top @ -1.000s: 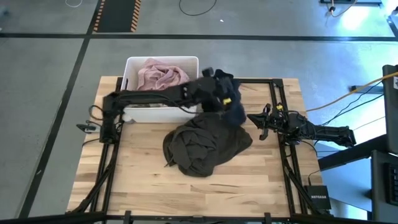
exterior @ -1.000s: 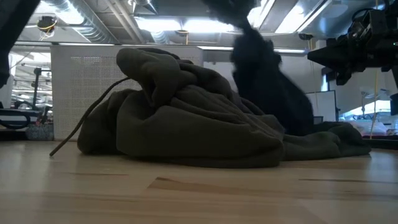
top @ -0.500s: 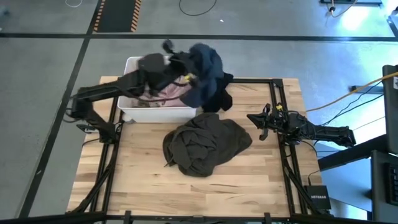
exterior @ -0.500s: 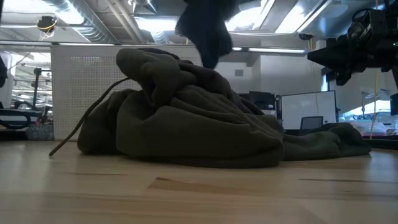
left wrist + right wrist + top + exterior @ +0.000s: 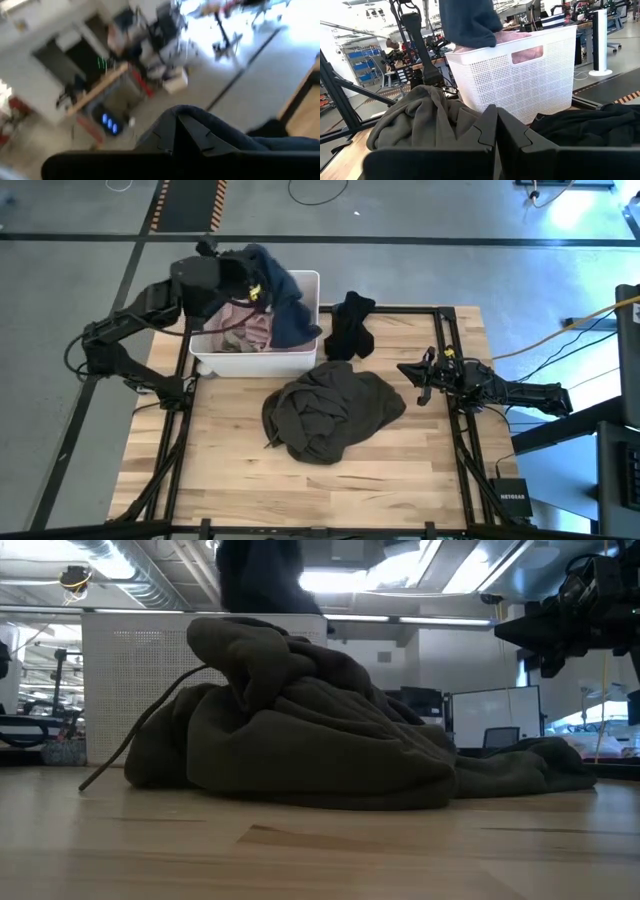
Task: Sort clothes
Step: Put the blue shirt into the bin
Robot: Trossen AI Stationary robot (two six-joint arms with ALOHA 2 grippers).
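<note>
progress: partway, judged from how things lie. left gripper (image 5: 245, 278) sits in the upper left of the high view, above the white rectangular perforated plastic tub (image 5: 300, 360), fingers pinching the soft navy blue fabric garment (image 5: 285, 305). that garment hangs over the tub's right side and drapes across its rim, not let go yet. pale pink crumpled garment (image 5: 250, 325) already lies inside the tub, with a beige-grey patch beside it, too small to tell apart.

left on the light wooden table (image 5: 230, 470): the large dark olive-grey bunched garment with a drawstring (image 5: 325, 410) at centre frame, and the small black soft garment (image 5: 352, 325) just right of the tub, near the table's far edge. neither is touched.

right gripper (image 5: 415, 372) waits at centre right, beside the olive heap, holding nothing; right wrist view shows its fingers pressed together.

estimate: one piece in, one going in, two to go.
</note>
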